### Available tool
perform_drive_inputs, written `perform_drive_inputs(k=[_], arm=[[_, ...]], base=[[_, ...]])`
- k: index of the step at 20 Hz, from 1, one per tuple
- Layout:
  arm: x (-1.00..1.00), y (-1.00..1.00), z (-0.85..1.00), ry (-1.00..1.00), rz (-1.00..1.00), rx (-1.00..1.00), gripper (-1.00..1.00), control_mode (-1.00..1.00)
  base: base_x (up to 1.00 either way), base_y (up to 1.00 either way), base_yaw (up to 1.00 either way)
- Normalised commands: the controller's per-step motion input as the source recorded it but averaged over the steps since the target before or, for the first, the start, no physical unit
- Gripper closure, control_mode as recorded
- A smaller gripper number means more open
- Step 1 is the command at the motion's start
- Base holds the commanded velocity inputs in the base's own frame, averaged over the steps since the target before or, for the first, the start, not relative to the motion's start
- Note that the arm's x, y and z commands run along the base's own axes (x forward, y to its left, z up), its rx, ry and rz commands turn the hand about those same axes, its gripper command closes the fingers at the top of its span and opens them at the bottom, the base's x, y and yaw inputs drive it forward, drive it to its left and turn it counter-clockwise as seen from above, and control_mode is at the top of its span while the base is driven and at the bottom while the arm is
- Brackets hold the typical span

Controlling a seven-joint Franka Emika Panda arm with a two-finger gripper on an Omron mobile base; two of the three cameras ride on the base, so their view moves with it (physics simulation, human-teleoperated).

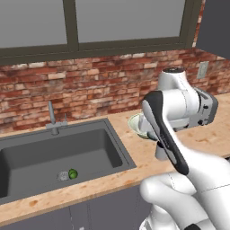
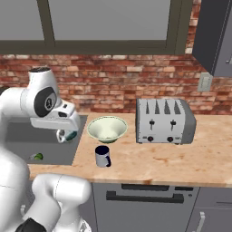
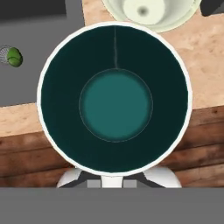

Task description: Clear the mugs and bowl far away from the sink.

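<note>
Sink: set into the counter at your left; a faucet stands at its back edge, before the brick wall.
In the basin: a small round fruit lies just beside the drain.
Bowl: on the counter, just right of the sink.
Toaster: right of the bowl, near the wall.
Mug on the counter: in front of the bowl, nearer you.
Lifted mug: you see it under the hand, above the sink's right edge, left of the bowl.
Window: above the wall.
</note>
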Motion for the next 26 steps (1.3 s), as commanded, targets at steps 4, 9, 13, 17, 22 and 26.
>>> perform_drive_inputs(k=[4, 9, 13, 17, 22, 26], arm=[[-0.45, -0.03, 0.54, -0.15, 0.00, 0.00, 1.00, -1.00], [-0.26, -0.04, 0.38, -0.20, 0.00, 0.00, 1.00, -1.00], [-0.04, -0.05, 0.28, -0.03, 0.00, 0.00, 1.00, -1.00], [-0.43, -0.05, 0.35, 0.00, 0.00, 0.03, 1.00, -1.00], [-0.51, 0.00, 0.16, 0.00, -0.02, 0.02, 1.00, 1.00], [0.00, 0.00, 0.00, 0.00, 0.00, 0.00, 1.00, 1.00]], base=[[0.00, 0.00, 0.00], [0.00, 0.00, 0.00], [0.00, 0.00, 0.00], [0.00, 0.00, 0.00], [-0.35, -0.07, -0.05], [-0.38, -0.15, -0.65]])
